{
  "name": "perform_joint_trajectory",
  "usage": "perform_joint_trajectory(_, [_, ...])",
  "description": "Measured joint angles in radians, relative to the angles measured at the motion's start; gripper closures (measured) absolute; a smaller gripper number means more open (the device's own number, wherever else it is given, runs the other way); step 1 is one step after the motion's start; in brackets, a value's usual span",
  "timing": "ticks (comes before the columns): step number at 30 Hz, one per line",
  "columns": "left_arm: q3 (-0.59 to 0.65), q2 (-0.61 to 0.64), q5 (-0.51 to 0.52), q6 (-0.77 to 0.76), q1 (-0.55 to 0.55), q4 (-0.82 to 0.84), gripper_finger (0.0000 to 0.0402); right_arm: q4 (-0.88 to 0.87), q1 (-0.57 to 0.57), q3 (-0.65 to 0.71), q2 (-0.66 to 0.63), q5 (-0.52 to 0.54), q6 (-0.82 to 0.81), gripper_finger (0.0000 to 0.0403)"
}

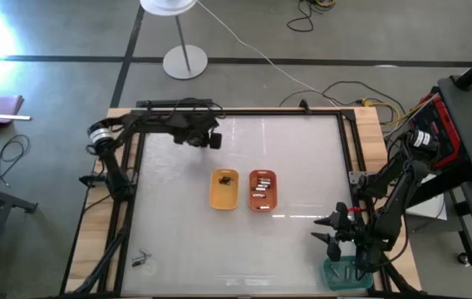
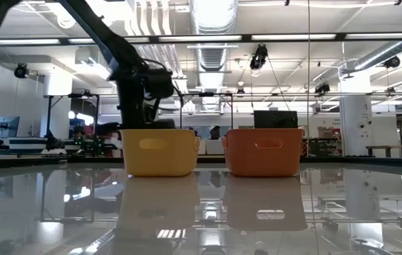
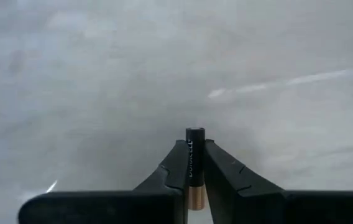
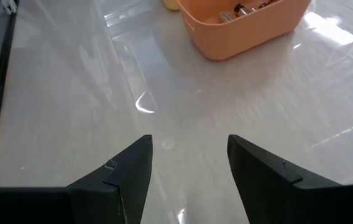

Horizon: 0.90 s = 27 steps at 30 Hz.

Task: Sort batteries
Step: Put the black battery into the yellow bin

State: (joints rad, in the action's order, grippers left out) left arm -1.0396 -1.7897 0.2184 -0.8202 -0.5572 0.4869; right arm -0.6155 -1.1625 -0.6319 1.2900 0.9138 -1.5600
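Nearest the lens, left wrist view: one black battery [image 3: 194, 152], a smooth cylinder with pale lettering down its side and a copper-coloured band at the lower end, pinched upright between two dark matte fingers [image 3: 178, 168]. The left gripper [image 1: 205, 138] is clenched on it, above bare table near the far left part of the surface, apart from the trays.

Table [image 1: 178, 224]: glossy pale top, strongly reflective, framed by dark rails on a wooden edge.

Trays, three counted. A yellow tray [image 1: 224, 189] and an orange tray [image 1: 262, 190], both rounded rectangular plastic bins, stand side by side at the table's middle, just beside each other. A teal tray [image 1: 346, 272] sits at the near right corner, partly hidden by the right arm.

Batteries in trays: dark batteries [image 1: 227, 178] lie clustered at the far end of the yellow tray, count unclear. Silvery-grey batteries [image 1: 260, 188] lie in the orange tray, several, exact count unclear; the right wrist view shows some of their metal ends over the tray's rim.

Right gripper [image 1: 334, 231]: released, its two dark wedge-shaped fingers [image 4: 130, 171] spread wide, nothing between them, low over the table's near right part, next to the teal tray
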Motion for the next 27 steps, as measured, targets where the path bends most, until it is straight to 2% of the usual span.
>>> perform_joint_trajectory(7, [0.169,0.035,0.034,0.000,0.026,-0.238,0.0386,0.010,0.035,0.000,0.000,0.002,-0.011,0.0202])
perform_joint_trajectory(15, [0.185,0.005,0.202,0.057,0.106,-0.257,0.0369,0.010,0.084,-0.033,-0.019,-0.005,0.037,0.0202])
perform_joint_trajectory(22, [0.192,0.005,0.202,0.084,0.114,-0.265,0.0335,0.007,0.175,-0.090,-0.028,-0.006,0.151,0.0202])
perform_joint_trajectory(27, [0.201,0.005,0.180,0.111,0.113,-0.268,0.0342,0.007,0.240,-0.140,-0.031,-0.006,0.270,0.0202])
